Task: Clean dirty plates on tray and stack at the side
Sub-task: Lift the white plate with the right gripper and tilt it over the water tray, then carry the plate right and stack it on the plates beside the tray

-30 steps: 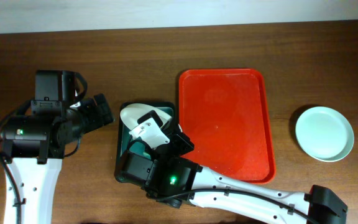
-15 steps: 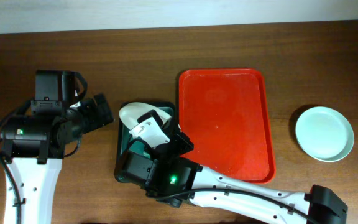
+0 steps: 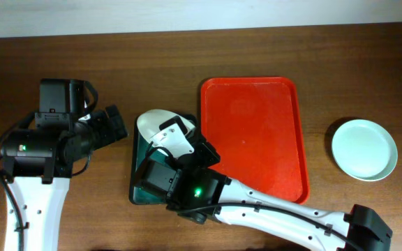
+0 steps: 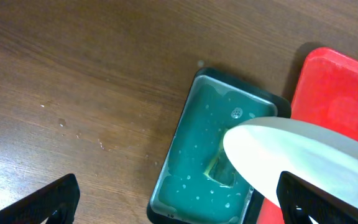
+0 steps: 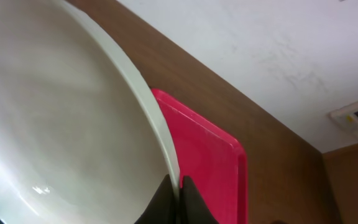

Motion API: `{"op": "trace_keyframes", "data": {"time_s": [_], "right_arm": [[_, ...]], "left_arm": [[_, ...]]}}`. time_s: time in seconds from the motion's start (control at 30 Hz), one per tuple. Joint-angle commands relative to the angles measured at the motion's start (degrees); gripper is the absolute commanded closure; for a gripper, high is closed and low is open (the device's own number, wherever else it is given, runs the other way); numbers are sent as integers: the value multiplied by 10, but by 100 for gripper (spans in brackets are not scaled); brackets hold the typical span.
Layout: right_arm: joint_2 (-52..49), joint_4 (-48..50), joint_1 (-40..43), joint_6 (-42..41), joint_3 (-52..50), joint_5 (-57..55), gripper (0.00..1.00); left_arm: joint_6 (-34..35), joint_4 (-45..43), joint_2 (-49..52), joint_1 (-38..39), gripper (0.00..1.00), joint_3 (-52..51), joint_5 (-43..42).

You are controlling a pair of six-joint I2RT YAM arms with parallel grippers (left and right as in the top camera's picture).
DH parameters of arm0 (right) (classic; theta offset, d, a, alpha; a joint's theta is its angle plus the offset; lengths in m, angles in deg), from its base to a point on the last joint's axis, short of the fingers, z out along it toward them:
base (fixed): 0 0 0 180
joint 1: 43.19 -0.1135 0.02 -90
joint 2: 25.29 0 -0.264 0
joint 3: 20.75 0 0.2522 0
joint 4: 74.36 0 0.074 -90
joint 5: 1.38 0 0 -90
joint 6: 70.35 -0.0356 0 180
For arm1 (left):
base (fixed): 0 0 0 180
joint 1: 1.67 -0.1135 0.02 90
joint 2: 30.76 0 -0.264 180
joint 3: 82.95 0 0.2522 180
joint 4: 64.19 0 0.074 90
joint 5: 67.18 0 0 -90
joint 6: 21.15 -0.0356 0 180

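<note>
Plate (image 3: 152,120), round, shallow and white, hangs tilted on edge above the small dark green rectangular basin (image 3: 137,187) of teal water, just left of the large bright red plastic tray (image 3: 257,139). The right gripper (image 5: 179,194) is closed on the plate's rim, which is pinched between its two dark fingers in the right wrist view. The face of the plate visible there looks clean, with no blue smear.

The left gripper (image 3: 114,124) waits beside the basin on the brown wooden counter (image 3: 117,56). Its fingers are spread wide and it holds nothing.

The tray is bare, and a pale mint round plate (image 3: 364,149) sits well apart on the counter to the tray's right. I cannot tell whether more plates lie under it. Judging by this, the washing step is ending for what is probably the last plate.

The next move calls for carrying the plate across the tray to the right, turning it level and setting it squarely on the mint one. The thin rim grip and wet surface make slipping a risk.

Compared with a second ago, the plate has barely moved. The right arm's wrist has shifted slightly toward the tray, and more teal water shows at the basin's near end. The left arm, the tray and the mint plate are unchanged.
</note>
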Motion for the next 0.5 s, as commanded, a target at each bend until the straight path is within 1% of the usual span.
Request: {"op": "trace_keyframes", "data": {"time_s": [0.0,0.03,0.07,0.1,0.13,0.17,0.2,0.23,0.27,0.3,0.33,0.4,0.43,0.47], "right_arm": [[14,-8,13,-40,9,-4,96],[15,-4,13,-30,9,40,96],[15,-15,13,-22,9,45,96],[15,-26,18,-35,9,42,96],[15,-39,26,-74,9,47,96],[15,-57,43,-144,9,81,96],[15,-67,67,-181,9,145,96],[15,-64,101,-185,9,255,96],[15,-60,124,-185,9,328,96],[15,-54,177,-162,9,471,96],[15,-51,210,-130,9,552,96],[20,-52,280,-75,9,695,96],[25,-55,310,-61,9,741,96],[35,-64,361,-58,9,794,96]], "left_arm": [[1,0,-7,-5,1,9,2],[1,0,-7,-5,1,9,2],[1,0,-7,-5,0,9,2],[1,0,-7,-5,1,9,2],[1,0,-7,-5,1,9,2],[1,0,-7,-5,0,9,2],[1,0,-7,-5,0,9,2],[1,0,-7,-5,1,9,2],[1,0,-7,-5,1,9,2],[1,0,-7,-5,0,9,2],[1,0,-7,-5,1,9,2],[1,0,-7,-5,1,9,2],[1,0,-7,-5,1,9,2],[1,0,-7,-5,1,9,2]]}}
